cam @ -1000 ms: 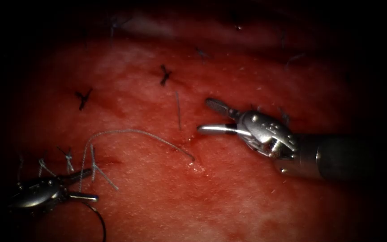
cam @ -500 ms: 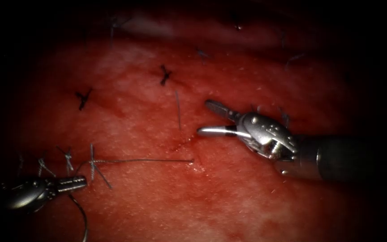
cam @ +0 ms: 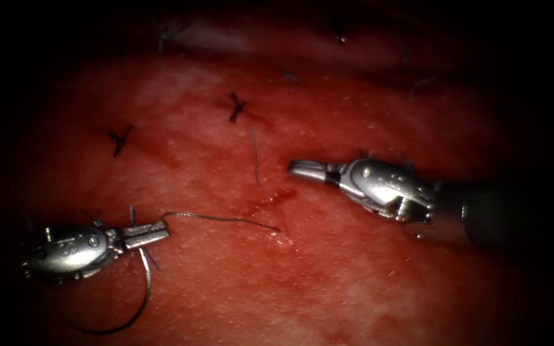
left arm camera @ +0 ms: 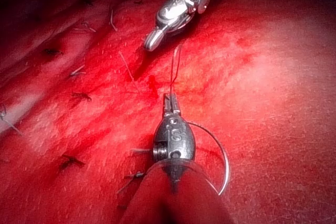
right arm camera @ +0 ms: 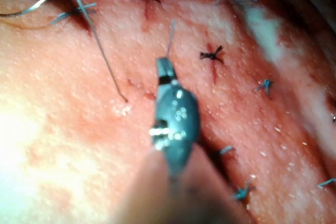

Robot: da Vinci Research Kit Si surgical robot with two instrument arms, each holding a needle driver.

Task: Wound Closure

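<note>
- The needle [cam: 137, 301] is a thin dark curve lying free of the tissue [cam: 328, 282], at the near left, sweeping below the left claw [cam: 152, 233].
- The left claw is closed on the needle near one end of its curve; the wrist view shows the arc hanging beside the tool.
- The thread [cam: 226, 220] runs from that claw rightward, slightly slack, into the tissue beside the small cut [cam: 270, 200].
- The right claw [cam: 299, 168] is closed and holds nothing, hovering just right of the cut.
- Dark tied stitches [cam: 235, 106] dot the far tissue.
- Red fluid [cam: 283, 194] marks the cut.
</note>
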